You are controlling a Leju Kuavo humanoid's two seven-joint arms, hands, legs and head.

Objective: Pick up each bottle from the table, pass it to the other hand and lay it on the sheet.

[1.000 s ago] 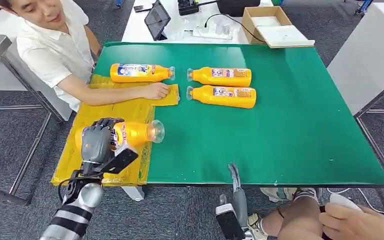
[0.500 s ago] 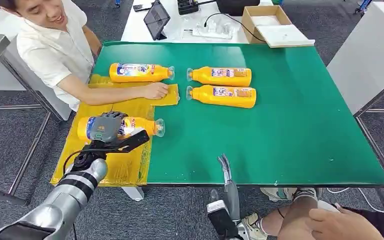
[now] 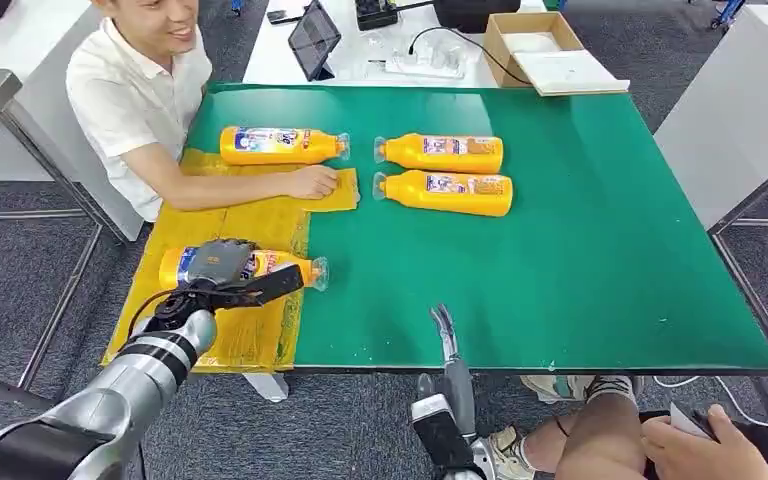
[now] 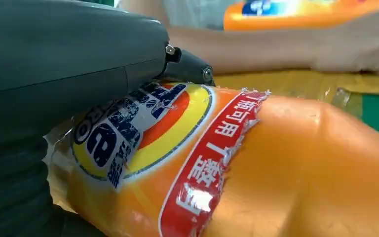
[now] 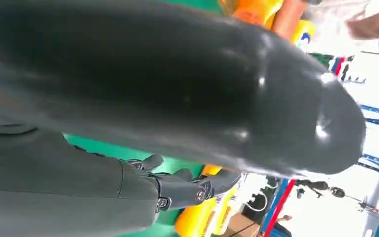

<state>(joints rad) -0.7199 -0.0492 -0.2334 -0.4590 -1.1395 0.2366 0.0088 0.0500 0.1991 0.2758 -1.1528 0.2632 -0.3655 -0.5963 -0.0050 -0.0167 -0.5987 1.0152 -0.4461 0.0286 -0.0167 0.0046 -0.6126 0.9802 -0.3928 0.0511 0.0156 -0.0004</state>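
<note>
Left hand (image 3: 222, 262) wrapped over the labelled middle of an orange bottle (image 3: 278, 266), fingers curled around it; the bottle lies on its side on the yellow sheet (image 3: 250, 222), long axis across the sheet, clear cap past the sheet's edge onto the green table (image 3: 580, 250). Right hand (image 3: 444, 335) at the table's near edge, holding nothing, its fingers extended toward the table. A person's hand (image 3: 312, 181) presses the sheet's far corner.
</note>
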